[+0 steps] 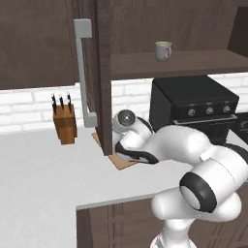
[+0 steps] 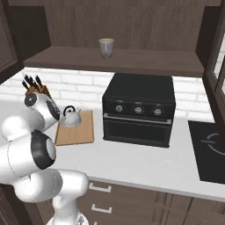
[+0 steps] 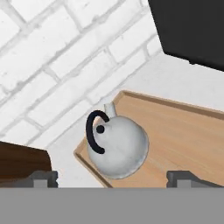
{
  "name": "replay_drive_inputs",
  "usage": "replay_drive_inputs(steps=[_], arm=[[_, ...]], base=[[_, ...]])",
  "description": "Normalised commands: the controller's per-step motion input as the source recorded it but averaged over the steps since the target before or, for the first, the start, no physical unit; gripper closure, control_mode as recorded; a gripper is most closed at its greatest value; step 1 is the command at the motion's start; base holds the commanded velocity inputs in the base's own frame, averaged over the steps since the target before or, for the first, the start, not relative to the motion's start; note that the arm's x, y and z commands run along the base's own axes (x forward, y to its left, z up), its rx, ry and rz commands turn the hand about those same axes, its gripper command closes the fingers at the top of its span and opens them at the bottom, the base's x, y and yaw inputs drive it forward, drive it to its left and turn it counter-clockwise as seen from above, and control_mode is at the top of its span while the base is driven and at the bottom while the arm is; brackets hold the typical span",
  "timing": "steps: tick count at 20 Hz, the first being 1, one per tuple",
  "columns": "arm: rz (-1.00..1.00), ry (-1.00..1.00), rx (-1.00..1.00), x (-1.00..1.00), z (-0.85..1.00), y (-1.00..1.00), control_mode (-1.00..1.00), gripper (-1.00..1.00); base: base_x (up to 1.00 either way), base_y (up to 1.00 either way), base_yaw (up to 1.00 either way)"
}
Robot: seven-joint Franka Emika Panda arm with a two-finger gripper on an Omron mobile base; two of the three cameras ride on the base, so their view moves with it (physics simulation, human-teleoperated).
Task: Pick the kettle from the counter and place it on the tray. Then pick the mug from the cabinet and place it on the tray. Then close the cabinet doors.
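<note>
Kettle (image 3: 119, 148) sits on the tray (image 3: 183, 140), near the corner closest to the brick wall, upright, spout twd the bricks, black handle arched over the top. Gripper (image 3: 112, 177) is spread wide w/ nothing between the tips; both tips flank the kettle's near side w/ clear air around it, so this looks like release done and the job now is a clean retreat. Do that well: lift straight up along the hand's axis first, no sideways swing till the tips are above the handle, else a finger could clip the arch and drag the kettle off the tray edge, which it sits close to. From the right base view the kettle (image 2: 71, 117) is at the back left of the tray (image 2: 79, 132), beside the black oven (image 2: 138, 110). Next target is the mug (image 2: 106, 47), upright on the cabinet shelf (image 2: 132, 59) above the oven, handle side hard to tell. Open cabinet door (image 1: 92, 72) hangs right over the tray's left end, so route the arm up and to the oven side, not through the door. Leave free tray area nearer the oven for the mug; approach it level, jaws kept wide.
</note>
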Motion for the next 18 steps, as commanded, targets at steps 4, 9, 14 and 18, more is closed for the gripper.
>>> replay_drive_inputs(steps=[4, 9, 14, 18], arm=[[0.0, 0.0, 0.11, -0.61, 1.0, -0.21, -1.0, -1.0], [0.0, 0.09, 0.04, -0.5, 1.0, -0.34, -1.0, -1.0], [0.0, 0.14, -0.02, -0.29, 0.39, -0.4, -1.0, -1.0], [0.0, 0.0, 0.0, 0.0, 0.0, -0.03, -1.0, -1.0]], base=[[0.0, 0.0, 0.0], [0.0, 0.0, 0.0], [0.0, 0.0, 0.0], [0.0, 0.0, 0.0]])
